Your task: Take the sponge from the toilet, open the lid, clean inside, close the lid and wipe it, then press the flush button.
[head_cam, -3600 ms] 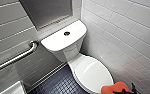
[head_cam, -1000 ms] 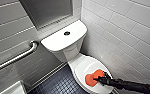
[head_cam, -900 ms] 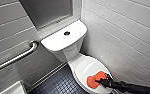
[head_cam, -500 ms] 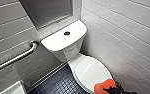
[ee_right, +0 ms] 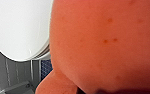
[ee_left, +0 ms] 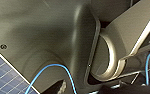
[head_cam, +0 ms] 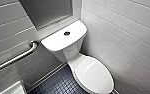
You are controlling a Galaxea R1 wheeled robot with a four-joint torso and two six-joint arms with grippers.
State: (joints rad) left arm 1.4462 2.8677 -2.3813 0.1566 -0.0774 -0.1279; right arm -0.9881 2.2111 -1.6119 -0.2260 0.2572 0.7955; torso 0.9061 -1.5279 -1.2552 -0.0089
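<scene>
The white toilet (head_cam: 73,53) stands against the tiled wall with its lid (head_cam: 94,75) down and bare. A dark round flush button (head_cam: 66,33) sits on the flat tank top. In the right wrist view the orange-red sponge (ee_right: 103,45) looms very close to the camera, held in my shut right gripper. Beside it shows the front edge of the white lid (ee_right: 21,27). My left gripper stands open, and its wrist view faces the robot's own grey body and blue cables.
A steel grab bar (head_cam: 16,58) runs along the left wall. Dark blue tiled floor (head_cam: 58,85) lies left of the bowl. The white tiled wall (head_cam: 126,37) stands close on the toilet's right side.
The right arm with the sponge was on the lid a second ago. It has drawn back toward the lower right and left the head view.
</scene>
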